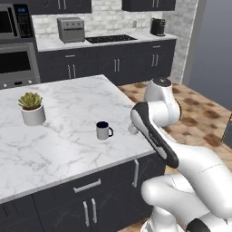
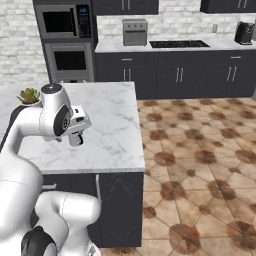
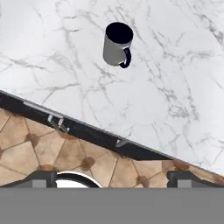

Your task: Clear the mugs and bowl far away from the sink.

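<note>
Grey-white mug (image 1: 103, 130) upright on counter (image 1: 59, 145), not yet grabbed; my hand (image 3: 112, 177) spread apart, empty, hanging above edge.

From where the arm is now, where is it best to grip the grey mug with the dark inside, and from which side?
Probably the rim and wall of the mug, coming down from above. It stands upright on the marble counter with its mouth open upward. Set the fingers across the wall opposite the handle, which points toward the counter's front edge. The open gripper hangs short of it.
</note>
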